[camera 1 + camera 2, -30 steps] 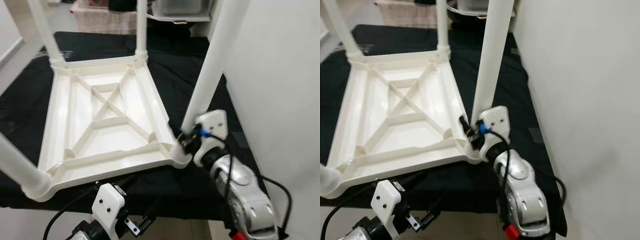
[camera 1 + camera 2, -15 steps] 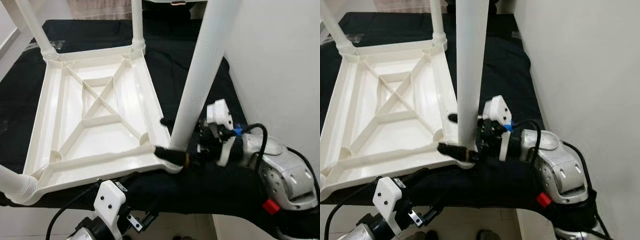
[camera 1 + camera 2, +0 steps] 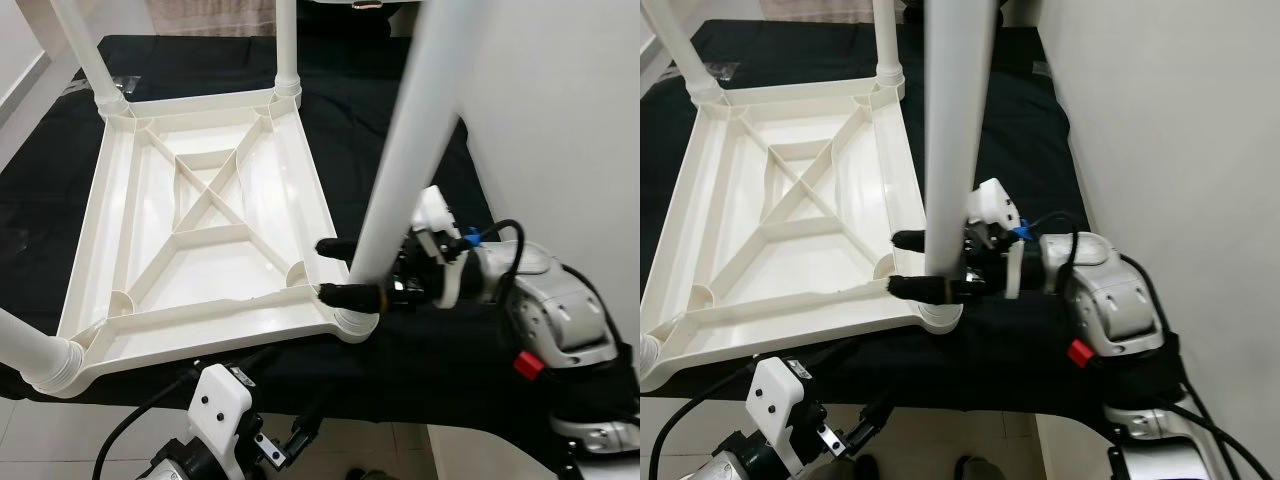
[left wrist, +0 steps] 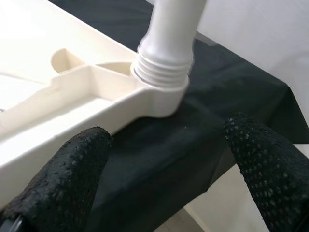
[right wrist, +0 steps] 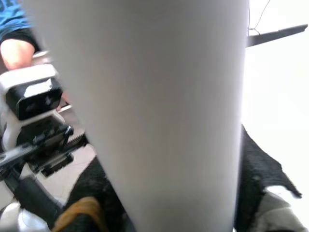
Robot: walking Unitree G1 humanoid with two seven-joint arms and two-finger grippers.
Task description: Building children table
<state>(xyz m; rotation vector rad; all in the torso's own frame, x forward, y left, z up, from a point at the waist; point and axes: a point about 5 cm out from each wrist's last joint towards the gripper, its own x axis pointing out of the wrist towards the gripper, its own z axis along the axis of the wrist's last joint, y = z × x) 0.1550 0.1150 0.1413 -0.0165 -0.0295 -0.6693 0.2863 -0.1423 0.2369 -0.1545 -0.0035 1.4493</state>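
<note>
A white plastic children's table (image 3: 210, 215) lies upside down on a black cloth, its legs pointing up. My right gripper (image 3: 338, 270) reaches in from the right and is shut on the near right leg (image 3: 405, 160) just above its corner socket (image 3: 352, 322). One black finger (image 3: 335, 245) is on the far side of the leg and one on the near side. In the right wrist view this leg (image 5: 145, 96) stands close between the fingers. My left gripper (image 4: 166, 140) hangs open below the table's front edge, facing that same socket (image 4: 161, 72).
Three more legs stand at the far left (image 3: 88, 55), far right (image 3: 287, 50) and near left (image 3: 30, 350) corners. The black cloth (image 3: 400, 120) covers the work surface. A white wall (image 3: 560, 120) runs close along the right. A person's blue sleeve (image 5: 12, 19) is visible behind.
One second ago my right forearm pointed up at the leg's base. It has swung out to the right, and the gripper now clasps the leg sideways. The camera has also shifted.
</note>
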